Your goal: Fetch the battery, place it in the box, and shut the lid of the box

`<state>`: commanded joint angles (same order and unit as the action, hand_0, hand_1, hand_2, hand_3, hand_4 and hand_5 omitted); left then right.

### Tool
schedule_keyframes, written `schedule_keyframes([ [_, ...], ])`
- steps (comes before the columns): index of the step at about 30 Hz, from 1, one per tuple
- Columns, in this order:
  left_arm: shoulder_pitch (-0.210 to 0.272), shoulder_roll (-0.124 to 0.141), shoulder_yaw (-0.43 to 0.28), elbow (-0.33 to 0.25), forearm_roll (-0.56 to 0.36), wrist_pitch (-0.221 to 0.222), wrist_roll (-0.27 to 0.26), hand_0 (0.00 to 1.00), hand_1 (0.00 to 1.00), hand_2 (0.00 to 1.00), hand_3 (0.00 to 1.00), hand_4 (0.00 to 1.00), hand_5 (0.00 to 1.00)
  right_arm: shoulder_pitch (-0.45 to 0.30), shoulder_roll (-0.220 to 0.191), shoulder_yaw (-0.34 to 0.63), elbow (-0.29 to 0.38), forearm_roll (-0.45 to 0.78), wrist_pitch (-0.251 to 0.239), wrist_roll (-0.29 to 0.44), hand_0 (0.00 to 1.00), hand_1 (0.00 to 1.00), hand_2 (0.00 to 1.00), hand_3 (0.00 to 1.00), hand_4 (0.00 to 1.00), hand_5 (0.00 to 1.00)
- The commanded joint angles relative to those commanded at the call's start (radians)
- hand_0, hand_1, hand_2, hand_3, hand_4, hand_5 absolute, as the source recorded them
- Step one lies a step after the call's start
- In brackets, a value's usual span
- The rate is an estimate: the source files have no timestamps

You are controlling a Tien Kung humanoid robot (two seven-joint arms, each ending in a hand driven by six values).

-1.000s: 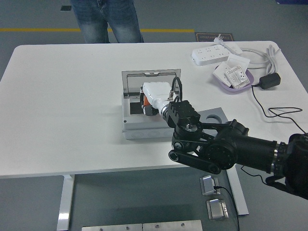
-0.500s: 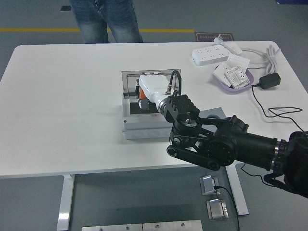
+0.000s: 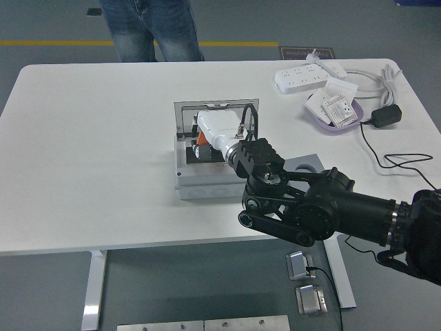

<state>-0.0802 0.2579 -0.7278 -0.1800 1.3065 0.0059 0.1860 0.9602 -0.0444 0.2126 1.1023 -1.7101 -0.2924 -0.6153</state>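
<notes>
The battery [image 3: 201, 140], of which only an orange and dark edge is seen under the white right hand [image 3: 215, 131], is being let go in the open box [image 3: 207, 172] near the middle of the table [image 3: 89, 158]; whether it already rests on the box's dark floor cannot be told, and the fingers are hidden beneath the hand's shell, so it cannot be told how they are set, though the battery appears to be released by them. The battery is judged to be a stiff, fairly dense block with smooth faces, best taken across its two long sides and kept level, since a hard drop could harm it; the box is judged rigid and light, likely to slide if pushed; its lid [image 3: 217, 110] stands raised at the far side and is probably best pressed down at its free edge. Towards the table's far right corner a white power strip [image 3: 302, 77] and a purple tray [image 3: 329, 121] of small items are seen, with a black adapter [image 3: 386, 115] just beside; no writing can be read anywhere. A person [image 3: 151, 27] stands beyond the far edge; the left arm is not seen.
</notes>
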Motion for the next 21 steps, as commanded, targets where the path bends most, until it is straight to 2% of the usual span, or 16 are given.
schedule_keyframes([
  [1, 0.000, 0.000, 0.000, 0.000, 0.000, 0.000, 0.000, 0.638, 0.705, 0.627, 0.595, 0.589, 0.425, 0.000, 0.000, -0.001, 0.000, 0.000, 0.000, 0.000, 0.535, 0.475, 0.485, 0.607, 0.800, 0.539],
  [6, 0.000, 0.000, -0.001, 0.000, 0.001, 0.000, 0.000, 0.638, 0.705, 0.627, 0.595, 0.589, 0.425, -0.001, -0.001, 0.003, 0.003, -0.007, -0.001, -0.002, 0.535, 0.475, 0.485, 0.607, 0.800, 0.539],
  [7, 0.000, 0.000, -0.001, 0.000, 0.001, -0.001, 0.000, 0.638, 0.704, 0.626, 0.595, 0.587, 0.424, -0.002, -0.002, 0.006, 0.005, -0.009, -0.001, -0.003, 0.622, 0.524, 0.510, 0.619, 0.864, 0.601],
  [16, 0.003, -0.003, 0.002, 0.000, -0.002, -0.001, 0.000, 0.637, 0.704, 0.625, 0.596, 0.580, 0.419, -0.011, -0.030, 0.068, 0.056, -0.004, -0.014, 0.002, 0.644, 0.531, 0.514, 0.624, 0.869, 0.605],
  [21, 0.007, -0.006, 0.001, 0.000, 0.000, -0.002, 0.002, 0.637, 0.704, 0.625, 0.595, 0.579, 0.419, -0.017, -0.057, 0.123, 0.114, 0.032, 0.010, -0.014, 0.651, 0.531, 0.518, 0.627, 0.887, 0.629],
])
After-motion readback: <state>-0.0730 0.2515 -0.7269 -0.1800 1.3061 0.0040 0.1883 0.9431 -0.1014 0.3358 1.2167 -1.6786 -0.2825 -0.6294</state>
